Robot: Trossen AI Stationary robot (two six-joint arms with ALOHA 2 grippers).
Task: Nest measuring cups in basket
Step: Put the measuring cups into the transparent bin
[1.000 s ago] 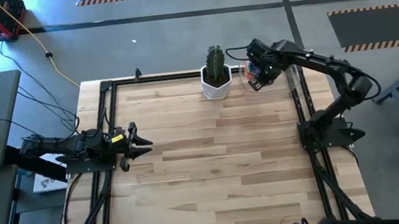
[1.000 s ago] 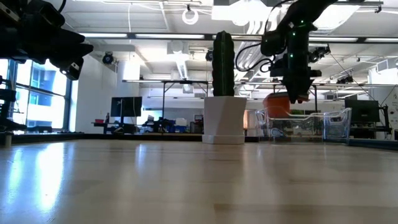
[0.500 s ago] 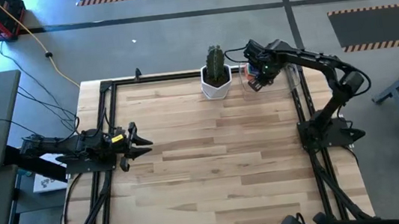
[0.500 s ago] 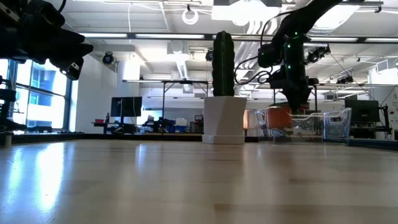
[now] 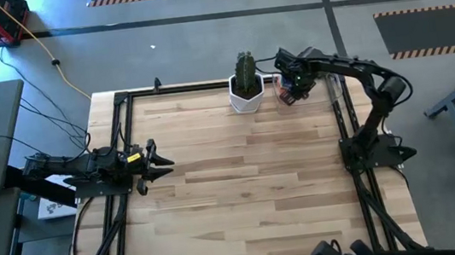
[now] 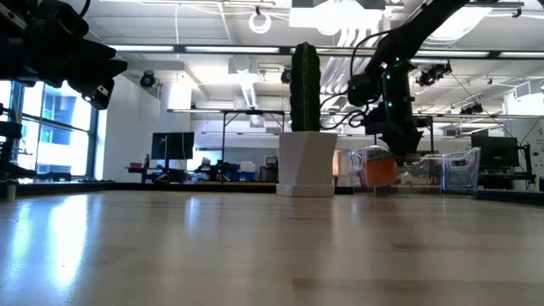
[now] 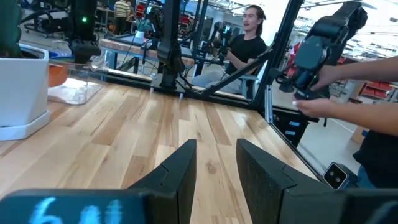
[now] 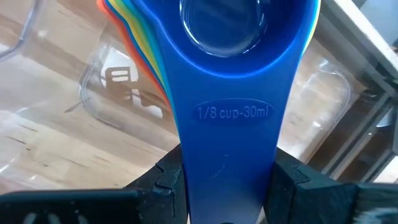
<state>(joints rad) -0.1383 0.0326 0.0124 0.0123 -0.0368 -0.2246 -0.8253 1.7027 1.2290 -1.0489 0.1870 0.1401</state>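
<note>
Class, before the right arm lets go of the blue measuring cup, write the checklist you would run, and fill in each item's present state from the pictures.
1. Right gripper fingers clamp the blue cup handle: ok.
2. Blue cup sits on top of the nested coloured cups: ok.
3. Stack is inside the clear basket: ok in the low view.
4. Stack rests on the basket floor: cannot tell.
5. Cactus pot clear of the right arm: ok, apart.
6. Left gripper waits at the table's left edge, open: ok.

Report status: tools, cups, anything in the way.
Right tool shut on nested cups, low over basket. Left tool open, waiting at left edge. Cactus pot beside basket, not blocking.
</note>
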